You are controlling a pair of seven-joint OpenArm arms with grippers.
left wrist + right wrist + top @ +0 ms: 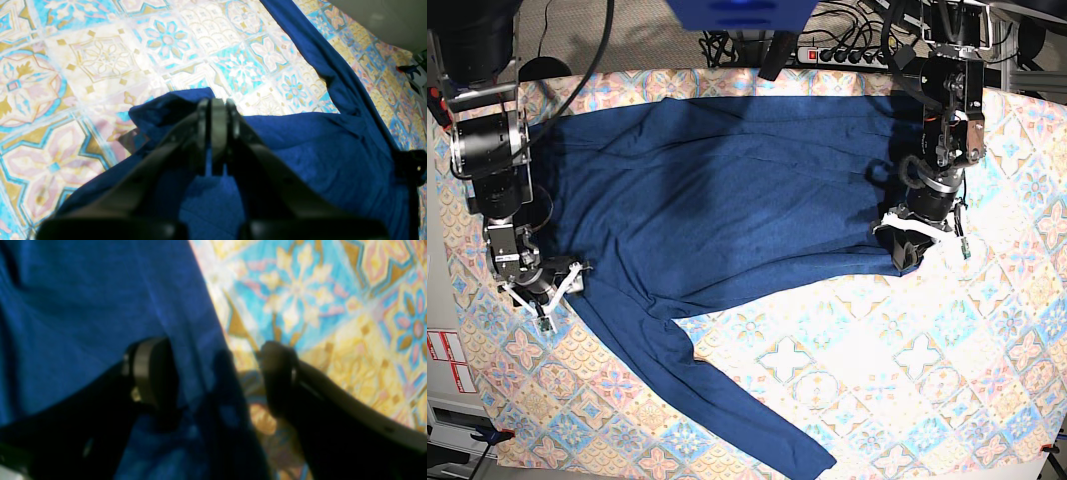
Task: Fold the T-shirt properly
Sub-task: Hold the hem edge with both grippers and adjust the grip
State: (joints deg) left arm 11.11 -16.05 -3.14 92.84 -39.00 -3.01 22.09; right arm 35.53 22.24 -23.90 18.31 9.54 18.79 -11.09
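Note:
The dark blue long-sleeved T-shirt (pixel 717 190) lies spread across the back half of the patterned tablecloth, with one sleeve (pixel 727 390) trailing toward the front edge. My left gripper (pixel 907 248) is at the shirt's right-hand corner. In the left wrist view it (pixel 217 103) is shut, with a bunched fold of the blue cloth (pixel 300 143) at its tips. My right gripper (pixel 549 292) is at the shirt's left edge, near where the sleeve starts. In the right wrist view it (pixel 213 373) is open and straddles the shirt's edge (pixel 100 306), one finger (pixel 150 370) over cloth, the other over the tablecloth.
The pastel tablecloth (pixel 907 380) covers the table. A power strip with cables (pixel 847 55) sits off the front left corner. A dark object (pixel 405 69) shows at the table's edge in the left wrist view. Both arm bases stand at the back corners.

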